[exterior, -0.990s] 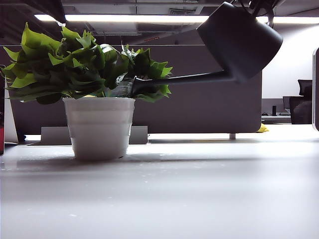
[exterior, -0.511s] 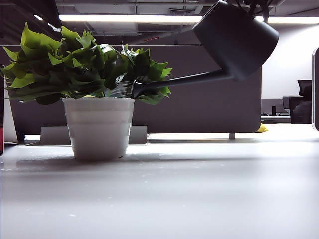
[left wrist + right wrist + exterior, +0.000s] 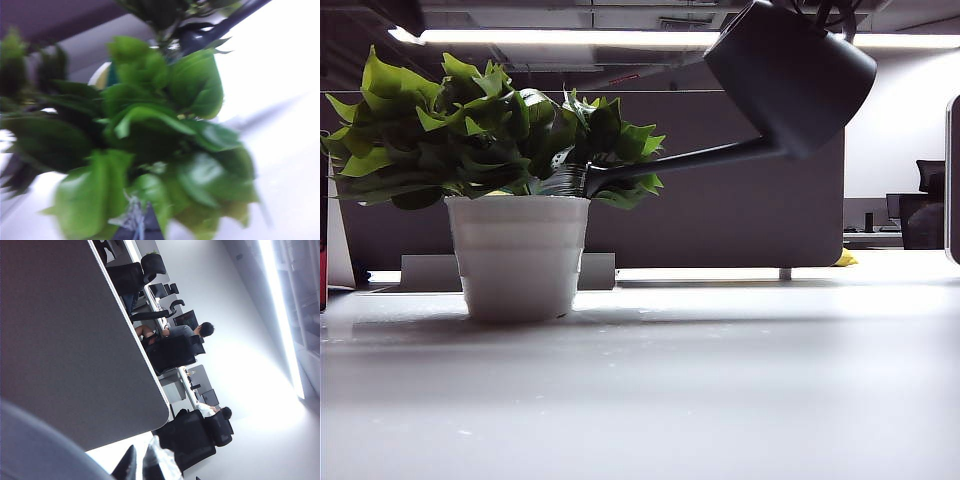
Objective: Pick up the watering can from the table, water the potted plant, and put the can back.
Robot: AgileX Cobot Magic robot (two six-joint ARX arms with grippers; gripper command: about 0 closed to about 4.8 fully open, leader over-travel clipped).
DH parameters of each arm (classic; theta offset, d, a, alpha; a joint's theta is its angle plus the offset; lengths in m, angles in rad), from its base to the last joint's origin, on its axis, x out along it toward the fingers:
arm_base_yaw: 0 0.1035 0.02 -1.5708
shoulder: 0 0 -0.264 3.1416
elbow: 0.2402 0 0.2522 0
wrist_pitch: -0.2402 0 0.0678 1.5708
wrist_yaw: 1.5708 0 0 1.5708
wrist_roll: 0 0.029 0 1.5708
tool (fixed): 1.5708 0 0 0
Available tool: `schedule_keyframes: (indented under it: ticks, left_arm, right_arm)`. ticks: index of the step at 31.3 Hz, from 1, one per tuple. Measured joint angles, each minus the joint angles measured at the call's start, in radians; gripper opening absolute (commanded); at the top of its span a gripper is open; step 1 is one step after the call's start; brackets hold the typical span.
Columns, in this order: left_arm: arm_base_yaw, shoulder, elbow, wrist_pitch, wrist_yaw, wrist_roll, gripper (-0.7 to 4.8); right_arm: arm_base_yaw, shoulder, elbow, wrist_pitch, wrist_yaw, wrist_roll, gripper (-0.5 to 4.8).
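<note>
The watering can (image 3: 790, 75) hangs tilted at upper right, spout tip among the leaves of the potted plant (image 3: 490, 130) on the bench (image 3: 720, 380). Right gripper (image 3: 140, 465) jaws are closed; left gripper (image 3: 137, 231) jaws are closed too.

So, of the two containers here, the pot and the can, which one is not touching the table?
The dark watering can. It hangs tilted in the air, spout reaching down into the plant's leaves. The white pot stands on the table.
</note>
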State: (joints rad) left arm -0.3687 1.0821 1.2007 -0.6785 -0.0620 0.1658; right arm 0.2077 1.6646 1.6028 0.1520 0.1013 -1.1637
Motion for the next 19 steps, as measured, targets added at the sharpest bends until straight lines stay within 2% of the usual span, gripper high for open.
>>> schedule_keyframes:
  ticks: [6,19]
  left_arm:
    - [0.002,-0.043,0.008,0.004,-0.044,0.025,-0.05]
    - [0.003,-0.043,0.013,0.000,-0.052,0.025,-0.05]
  right_arm:
    - [0.000,0.000,0.000,0.001,0.000,-0.001,-0.01]
    - [0.002,0.000,0.001,0.006,-0.004,-0.014,-0.01]
